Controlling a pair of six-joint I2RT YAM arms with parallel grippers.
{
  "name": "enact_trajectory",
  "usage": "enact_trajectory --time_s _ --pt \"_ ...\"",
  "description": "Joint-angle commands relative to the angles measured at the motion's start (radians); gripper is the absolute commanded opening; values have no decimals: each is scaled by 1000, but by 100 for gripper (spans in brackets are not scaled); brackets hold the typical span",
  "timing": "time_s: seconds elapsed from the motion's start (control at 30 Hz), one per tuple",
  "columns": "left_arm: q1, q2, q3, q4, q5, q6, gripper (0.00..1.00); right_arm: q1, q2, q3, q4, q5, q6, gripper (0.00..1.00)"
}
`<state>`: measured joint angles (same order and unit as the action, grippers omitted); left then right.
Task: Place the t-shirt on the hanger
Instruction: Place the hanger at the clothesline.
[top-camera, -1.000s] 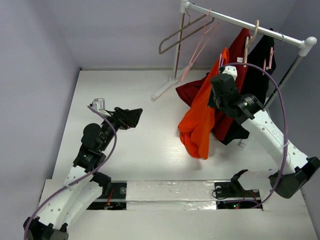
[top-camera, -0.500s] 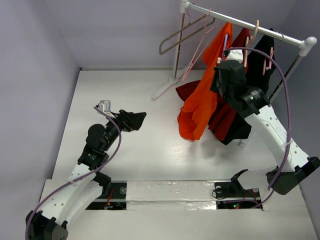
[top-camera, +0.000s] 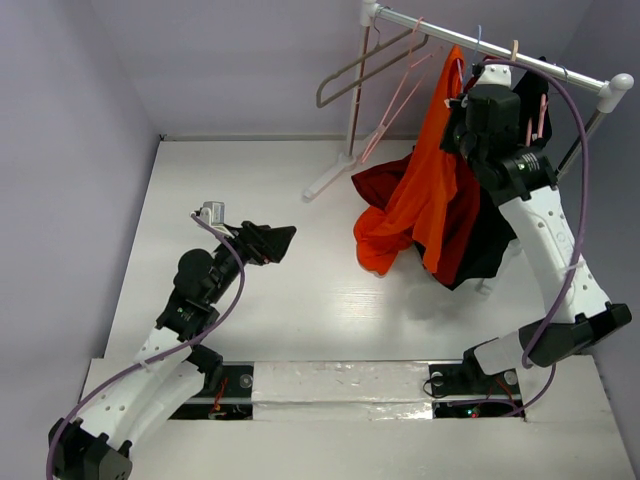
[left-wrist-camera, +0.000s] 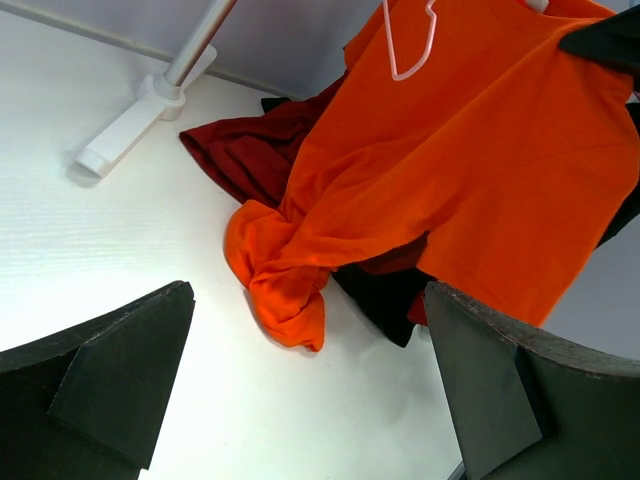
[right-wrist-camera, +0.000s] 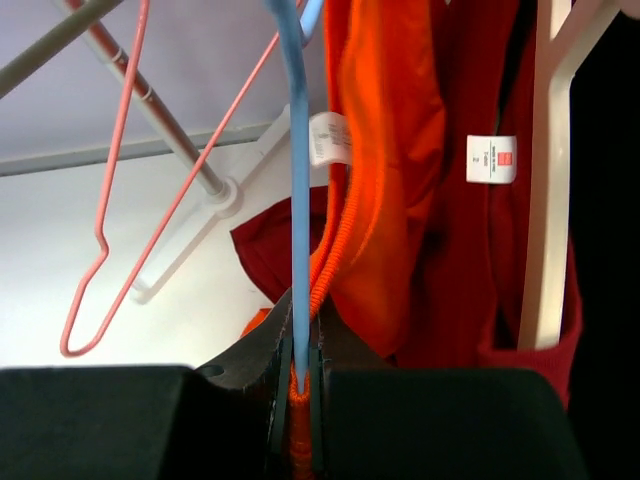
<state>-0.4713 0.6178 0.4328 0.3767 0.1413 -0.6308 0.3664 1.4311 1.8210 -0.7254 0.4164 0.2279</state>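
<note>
**Orange shirt rises to the rail**

The right tool (right-wrist-camera: 298, 385), clenched on the thin wire of the light-blue hanger (right-wrist-camera: 297, 200) with a seam of orange cloth pinched in beside it, now sits at the upper right of the overhead view, close under the rail (top-camera: 500, 52). A second ago it hung lower, near the middle right, and the t-shirt (top-camera: 425, 195) already hung down long below it. The lift has drawn the shirt higher. Its collar end and white tag (right-wrist-camera: 328, 138) are up by the tool, and its lower end trails onto the table (top-camera: 250, 190) beside the dark red shirt (top-camera: 385, 180). A pink hanger (right-wrist-camera: 100, 250) hangs to the left of the blue wire. At the lower left the left tool (left-wrist-camera: 305, 385) hovers with its jaws spread wide and nothing in them, well apart from the cloth. The shirt looks to be riding on its hanger. Whether the hook has caught the rail cannot be told.
</note>
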Motion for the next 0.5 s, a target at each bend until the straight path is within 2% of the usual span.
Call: enact_trajectory --time_s 0.0,0.47 --pt "-6 -10 17 34 -9 19 99 -38 15 51 72 -48 -19 0" --pt "-6 -7 15 41 -5 14 99 -76 64 57 159 -50 -9 0"
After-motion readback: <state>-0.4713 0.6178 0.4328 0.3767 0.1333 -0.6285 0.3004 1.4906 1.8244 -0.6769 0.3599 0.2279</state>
